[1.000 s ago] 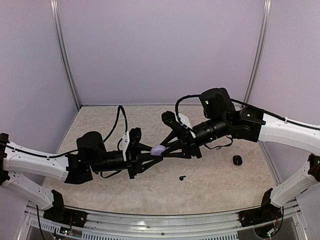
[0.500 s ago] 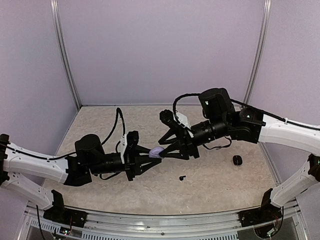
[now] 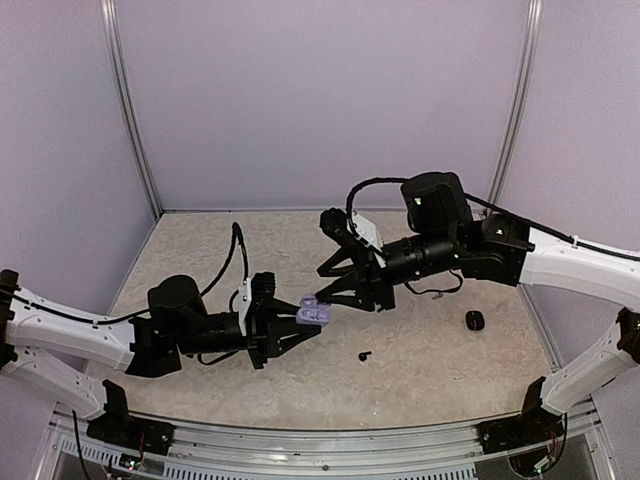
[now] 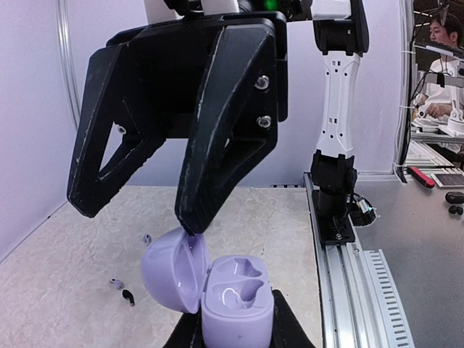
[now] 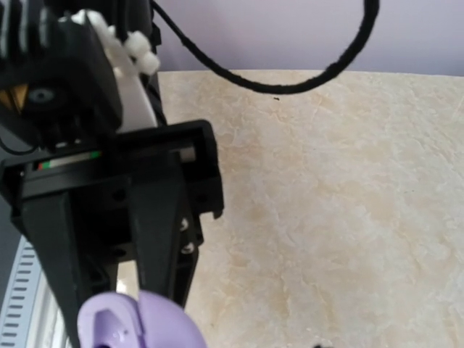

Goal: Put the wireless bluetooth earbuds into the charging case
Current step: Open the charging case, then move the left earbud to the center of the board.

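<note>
Left claw (image 3: 300,320) stayed clamped on the case (image 4: 235,304), above the worktop (image 3: 440,380); right claw (image 4: 138,214), jaws parted and empty, had just flipped its lid (image 4: 170,268) open. Both sockets (image 4: 239,279) looked bare; a black bud (image 3: 365,355) lay on the worktop, unpicked.

Walls: pale lilac panels (image 3: 320,100) close you in on three sides.
Posts: slim aluminium uprights (image 3: 128,110) mark the back corners.
Tabletop: your beige, marble-veined tabletop (image 3: 200,250) fills the bay.
Rail: a ribbed metal rail (image 3: 300,445) lines your near edge.
Beyond: a grey bench (image 4: 424,254), with a person (image 4: 438,36) behind it.
Light: soft, even, faint shadows.
</note>
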Controlling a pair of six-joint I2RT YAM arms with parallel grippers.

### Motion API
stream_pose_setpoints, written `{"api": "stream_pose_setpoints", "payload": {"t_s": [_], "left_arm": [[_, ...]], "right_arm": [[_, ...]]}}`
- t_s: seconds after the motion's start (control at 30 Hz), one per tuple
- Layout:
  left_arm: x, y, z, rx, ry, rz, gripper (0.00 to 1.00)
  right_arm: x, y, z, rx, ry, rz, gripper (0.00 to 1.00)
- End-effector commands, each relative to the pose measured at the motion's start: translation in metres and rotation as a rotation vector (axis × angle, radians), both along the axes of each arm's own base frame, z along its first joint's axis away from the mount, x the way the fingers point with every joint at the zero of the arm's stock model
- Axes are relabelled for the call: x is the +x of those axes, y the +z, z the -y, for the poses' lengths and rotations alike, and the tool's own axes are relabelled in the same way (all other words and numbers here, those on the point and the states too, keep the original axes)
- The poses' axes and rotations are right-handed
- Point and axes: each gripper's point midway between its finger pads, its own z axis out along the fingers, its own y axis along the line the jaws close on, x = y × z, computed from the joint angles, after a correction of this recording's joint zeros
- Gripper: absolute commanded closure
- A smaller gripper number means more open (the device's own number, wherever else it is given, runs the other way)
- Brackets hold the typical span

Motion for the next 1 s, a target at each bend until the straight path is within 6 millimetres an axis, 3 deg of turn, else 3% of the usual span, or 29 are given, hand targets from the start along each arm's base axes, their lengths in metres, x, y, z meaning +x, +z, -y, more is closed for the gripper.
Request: {"api": "stream_pose_setpoints", "payload": {"t_s": [0.0, 0.2, 0.37, 0.5, 0.6, 0.73, 0.87, 0.97], "left_arm": [[-0.008, 0.02, -0.004, -0.065, -0.022, 0.048, 1.0], [0.004, 0.017, -0.01, -0.083, 0.012, -0.014, 1.0], [0.014, 0.013, -0.016, -0.091, 0.045, -0.038, 1.0], [0.022, 0.008, -0.017, -0.091, 0.063, -0.078, 1.0], [0.027, 0.007, -0.022, -0.105, 0.088, -0.078, 1.0], [0.033, 0.004, -0.026, -0.106, 0.112, -0.081, 1.0], [0.036, 0.001, -0.027, -0.105, 0.124, -0.083, 1.0], [0.038, 0.0, -0.029, -0.104, 0.134, -0.083, 1.0]], "right_arm": [[0.01, 0.021, 0.0, 0.04, -0.049, 0.046, 0.53], [0.002, 0.031, 0.001, 0.069, -0.013, 0.046, 0.5], [0.005, 0.044, 0.006, 0.086, -0.04, 0.06, 0.38], [0.017, 0.055, 0.018, 0.106, -0.098, 0.049, 0.35], [0.037, 0.053, 0.034, 0.11, -0.171, 0.013, 0.34], [0.088, 0.023, 0.072, 0.055, -0.38, -0.093, 0.35], [0.135, -0.024, 0.12, -0.051, -0.608, -0.22, 0.39], [0.159, -0.061, 0.161, -0.083, -0.754, -0.348, 0.43]]}}
